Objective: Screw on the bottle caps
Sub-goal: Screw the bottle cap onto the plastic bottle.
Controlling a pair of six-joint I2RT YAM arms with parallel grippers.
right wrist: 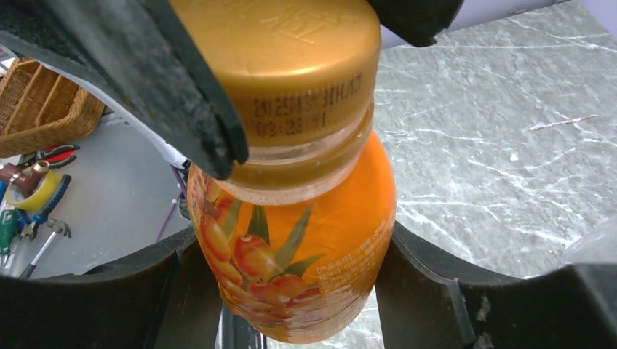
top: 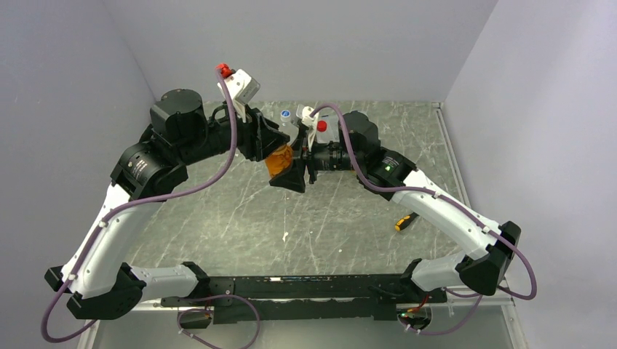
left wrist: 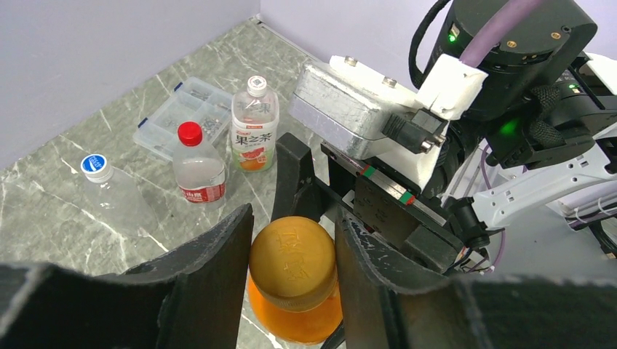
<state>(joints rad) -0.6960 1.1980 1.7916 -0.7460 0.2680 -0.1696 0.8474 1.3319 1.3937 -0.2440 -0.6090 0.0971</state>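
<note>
The squat bottle of orange liquid is held upright above the table, with my right gripper shut on its body. Its gold-orange cap sits on the neck, and my left gripper is shut on it from the side, both fingers touching its sides. In the top view both grippers meet at this bottle. Behind it stand a red-capped bottle and a white-labelled bottle with a whitish cap. A clear bottle with a blue cap is at the left.
A flat clear compartment box lies by the back wall behind the bottles. A screwdriver rests on the table under my right arm. Walls close in the table at the back and both sides. A wicker basket and tools sit off the table.
</note>
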